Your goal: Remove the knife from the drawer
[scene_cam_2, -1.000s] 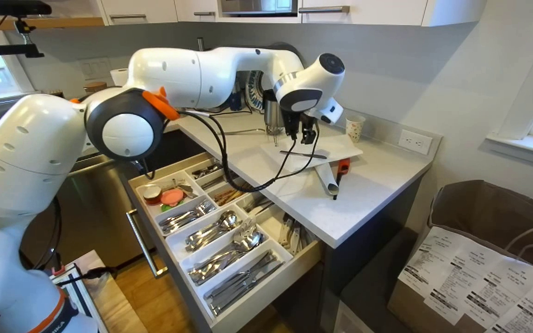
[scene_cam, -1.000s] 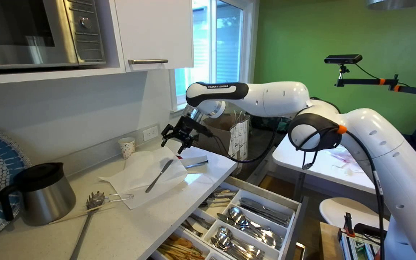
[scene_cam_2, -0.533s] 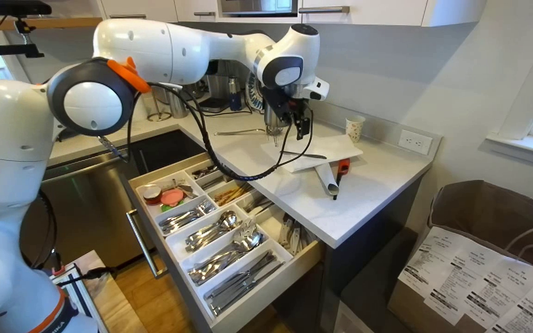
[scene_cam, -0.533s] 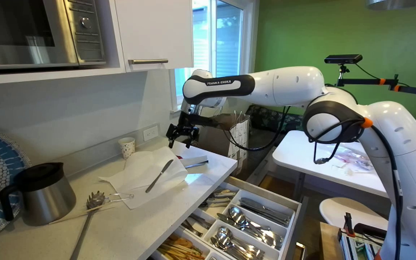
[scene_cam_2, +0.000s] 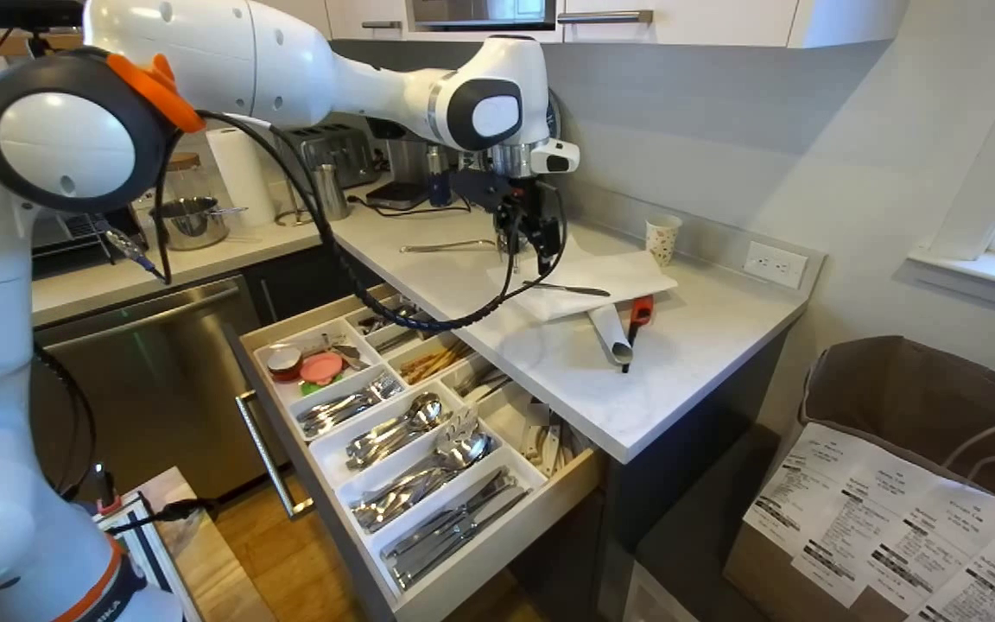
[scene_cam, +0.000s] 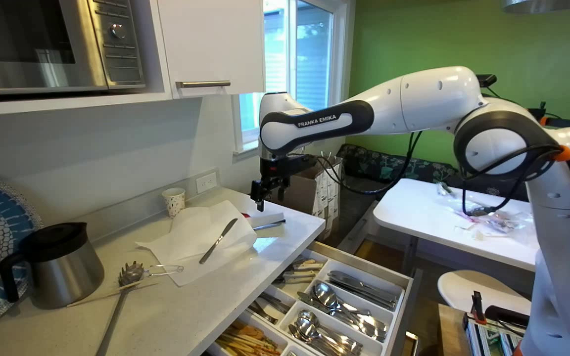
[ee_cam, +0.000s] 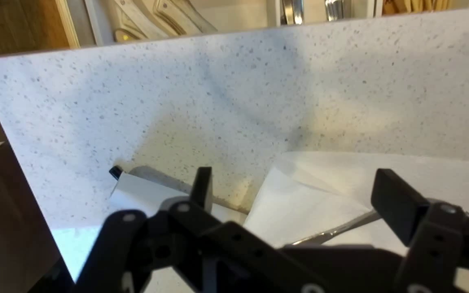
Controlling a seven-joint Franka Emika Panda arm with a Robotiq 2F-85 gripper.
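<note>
The knife (scene_cam: 218,241) lies slantwise on the paper (scene_cam: 191,230) on the counter (scene_cam: 176,316) (both exterior views show it there), outside the drawer (scene_cam_2: 506,539), which stands open below the counter's edge with cutlery (scene_cam_2: 454,527) inside. The gripper (ee_cam: 293,179) hangs above the counter with its fingers (ee_cam: 397,203) wide apart, and in the wrist view one of them hides part of the knife. By the paper's edge lie a tube (scene_cam_2: 608,332) and, close beside it, a red tool (scene_cam_2: 641,310), while a cup (scene_cam_2: 662,240) stands upright near the paper and a jug (scene_cam: 65,269) stands farther along the counter, well apart from the gripper.
</note>
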